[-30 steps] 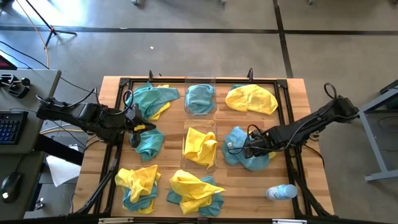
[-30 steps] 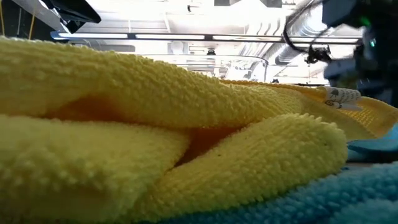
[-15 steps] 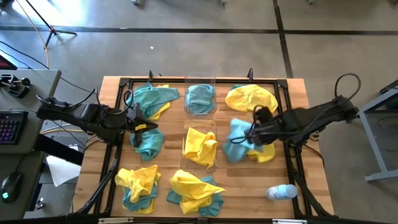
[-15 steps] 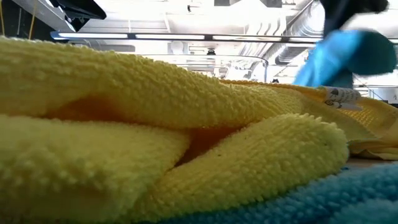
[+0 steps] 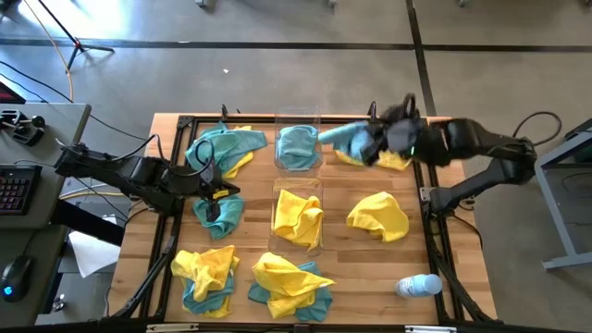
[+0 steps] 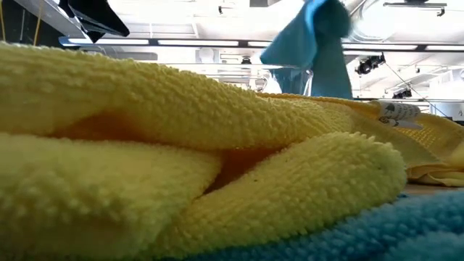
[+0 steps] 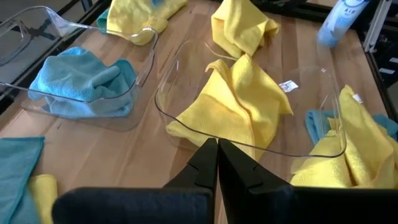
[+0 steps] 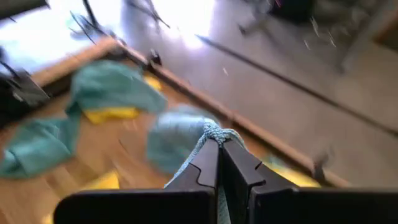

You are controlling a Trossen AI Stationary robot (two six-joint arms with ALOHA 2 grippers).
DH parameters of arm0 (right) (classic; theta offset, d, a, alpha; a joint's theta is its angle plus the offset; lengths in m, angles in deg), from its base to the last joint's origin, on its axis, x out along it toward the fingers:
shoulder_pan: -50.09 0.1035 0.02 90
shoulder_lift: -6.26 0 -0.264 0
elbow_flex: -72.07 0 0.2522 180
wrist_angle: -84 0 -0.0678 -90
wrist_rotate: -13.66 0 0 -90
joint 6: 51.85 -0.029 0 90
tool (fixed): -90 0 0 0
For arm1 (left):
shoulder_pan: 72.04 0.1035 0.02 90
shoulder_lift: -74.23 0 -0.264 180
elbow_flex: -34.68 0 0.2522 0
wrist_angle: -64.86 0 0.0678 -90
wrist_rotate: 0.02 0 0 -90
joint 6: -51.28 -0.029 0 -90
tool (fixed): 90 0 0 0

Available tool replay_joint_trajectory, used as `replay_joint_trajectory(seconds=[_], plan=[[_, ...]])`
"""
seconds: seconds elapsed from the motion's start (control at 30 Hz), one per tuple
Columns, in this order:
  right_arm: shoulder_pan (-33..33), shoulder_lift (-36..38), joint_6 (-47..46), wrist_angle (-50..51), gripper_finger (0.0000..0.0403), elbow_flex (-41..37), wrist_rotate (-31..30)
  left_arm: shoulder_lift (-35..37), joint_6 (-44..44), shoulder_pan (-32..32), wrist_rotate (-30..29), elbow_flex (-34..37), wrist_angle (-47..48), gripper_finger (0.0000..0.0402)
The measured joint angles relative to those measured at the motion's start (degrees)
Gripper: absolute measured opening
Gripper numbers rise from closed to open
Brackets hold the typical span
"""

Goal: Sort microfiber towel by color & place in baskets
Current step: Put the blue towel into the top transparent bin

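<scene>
1. Wooden counter [image 5: 435,277] holds many soft towels, yellow ones and teal ones, in little heaps.
2. Clear far basket [image 5: 298,148] has a teal towel inside it. The near basket [image 5: 298,217] has a yellow towel [image 5: 296,215] inside it.
3. A loose yellow towel [image 5: 379,215] lies on the counter, near the right side.
4. The right hand [image 5: 377,141] is up in the air just beside the far basket. It is pinched closed on a teal towel [image 5: 344,137] that hangs from it.
5. The left hand [image 5: 215,191] is closed and holds nothing. It sits over a teal heap [image 5: 220,213] on the left side.
6. A clear bottle [image 5: 418,285] lies at the near right corner.
</scene>
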Motion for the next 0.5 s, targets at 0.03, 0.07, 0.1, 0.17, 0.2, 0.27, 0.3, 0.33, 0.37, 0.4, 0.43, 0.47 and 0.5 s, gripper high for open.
replay_joint_trajectory(seconds=[0.03,0.07,0.1,0.17,0.2,0.27,0.3,0.33,0.37,0.4,0.43,0.47,0.5], plan=[[-2.1,0.0,4.5,-4.0,0.0001,0.3,2.3,-0.1,0.0,0.0,0.0,0.0,0.0,0.0],[-4.0,0.0,8.4,-7.9,0.0001,0.6,5.0,-0.2,0.0,0.2,-0.1,0.0,0.0,0.0],[-6.0,0.0,12.1,-11.7,0.0001,0.6,7.8,-0.2,0.0,0.4,-0.1,0.0,0.0,0.0],[-10.0,0.0,17.9,-18.3,0.0001,0.6,13.7,-0.2,0.2,1.0,-0.2,0.0,0.0,0.0],[-11.9,-0.2,20.2,-21.0,0.0,0.6,16.7,-0.2,0.4,1.3,-0.3,0.0,0.0,0.0],[-15.7,-0.7,23.7,-25.0,0.0,0.6,21.9,-0.2,0.5,2.0,-0.8,0.0,0.0,0.0],[-17.6,-1.2,24.9,-26.4,0.0,0.6,24.3,-0.2,0.7,2.2,-1.2,0.0,-0.1,0.0],[-19.4,-1.8,25.9,-27.7,0.0,0.6,26.9,-0.2,1.5,2.6,-1.6,0.0,-0.4,0.0],[-21.1,-2.5,26.9,-28.7,0.0,0.6,29.8,-0.2,2.1,2.9,-1.9,0.0,-0.9,0.0],[-22.7,-3.4,27.7,-29.5,0.0,0.6,32.7,-0.2,2.5,3.3,-2.2,0.0,-1.3,0.0],[-24.1,-4.3,28.2,-30.2,0.0,0.6,35.4,-0.2,2.5,3.7,-2.2,0.0,-1.7,0.0],[-25.4,-5.4,28.5,-31.3,0.0,0.6,37.8,-0.2,2.2,4.0,-2.2,0.0,-2.1,0.0],[-26.5,-6.5,29.1,-32.4,0.0,0.6,40.3,-0.2,1.9,4.3,-2.3,0.0,-2.6,0.0]])
